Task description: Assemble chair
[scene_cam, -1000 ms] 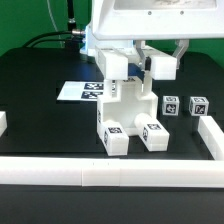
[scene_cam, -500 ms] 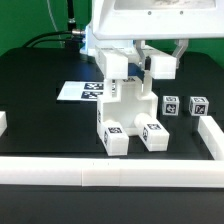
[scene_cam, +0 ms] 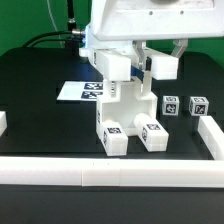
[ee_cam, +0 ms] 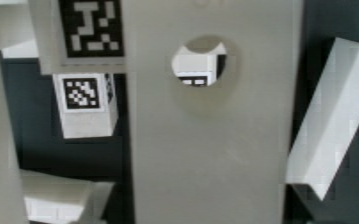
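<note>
The half-built chair [scene_cam: 128,108] stands on the black table [scene_cam: 40,125] just beside the marker board [scene_cam: 80,91], hiding one corner of that board from the exterior camera. My tool [scene_cam: 152,55] hangs over the chair's upright posts, on the side away from the marker board. It is gripping a piece.

My worry is that any sideways push up there would lever the whole piece. Hard, smooth plastic on a matte table should slide or tip easily, perhaps toward the two loose blocks [scene_cam: 185,105] lying beyond the chair from the marker board. Anything entering a hole askew would likely bind.

In the wrist view a flat slab [ee_cam: 194,150] with one round hole [ee_cam: 202,62] fills the middle of the frame: plain white, square-edged, untagged
</note>
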Tool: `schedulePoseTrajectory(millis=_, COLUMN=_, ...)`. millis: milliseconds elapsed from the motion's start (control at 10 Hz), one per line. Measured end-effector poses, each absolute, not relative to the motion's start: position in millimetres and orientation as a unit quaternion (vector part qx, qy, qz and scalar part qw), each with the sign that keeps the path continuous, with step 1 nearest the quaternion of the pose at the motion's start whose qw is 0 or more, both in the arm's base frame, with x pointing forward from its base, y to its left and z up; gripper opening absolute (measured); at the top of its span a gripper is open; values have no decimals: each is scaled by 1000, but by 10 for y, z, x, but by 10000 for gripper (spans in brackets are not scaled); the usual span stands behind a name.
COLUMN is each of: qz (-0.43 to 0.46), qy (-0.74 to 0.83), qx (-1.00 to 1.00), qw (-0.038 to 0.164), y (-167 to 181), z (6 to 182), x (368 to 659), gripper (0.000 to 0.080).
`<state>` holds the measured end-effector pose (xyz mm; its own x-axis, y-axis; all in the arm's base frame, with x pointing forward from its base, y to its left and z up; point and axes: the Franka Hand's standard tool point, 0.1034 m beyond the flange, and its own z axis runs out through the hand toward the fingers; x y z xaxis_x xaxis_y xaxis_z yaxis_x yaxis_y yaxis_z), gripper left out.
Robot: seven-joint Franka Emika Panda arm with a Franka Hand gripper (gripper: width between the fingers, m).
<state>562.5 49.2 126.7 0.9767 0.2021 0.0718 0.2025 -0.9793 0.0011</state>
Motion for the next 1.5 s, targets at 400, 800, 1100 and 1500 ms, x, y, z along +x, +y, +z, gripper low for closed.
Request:
schedulePoseTrajectory(millis=400, qz=-33, qy=-101, qx=-994, qw=4, y=486, z=1259, x=5570, gripper=284)
schedulePoseTrajectory(millis=800, qz=-26, qy=-86, qx=-996, qw=4, y=505, z=1181, x=5537, gripper=284)
schedulePoseTrajectory(millis=1100, qz=-24, qy=-79, qx=-997, qw=3, y=501, z=1155, x=5533, gripper=284)
schedulePoseTrajectory(millis=1500, qz=-18, qy=-79, qx=-997, qw=0, y=487, z=1035, x=5497, gripper=284)
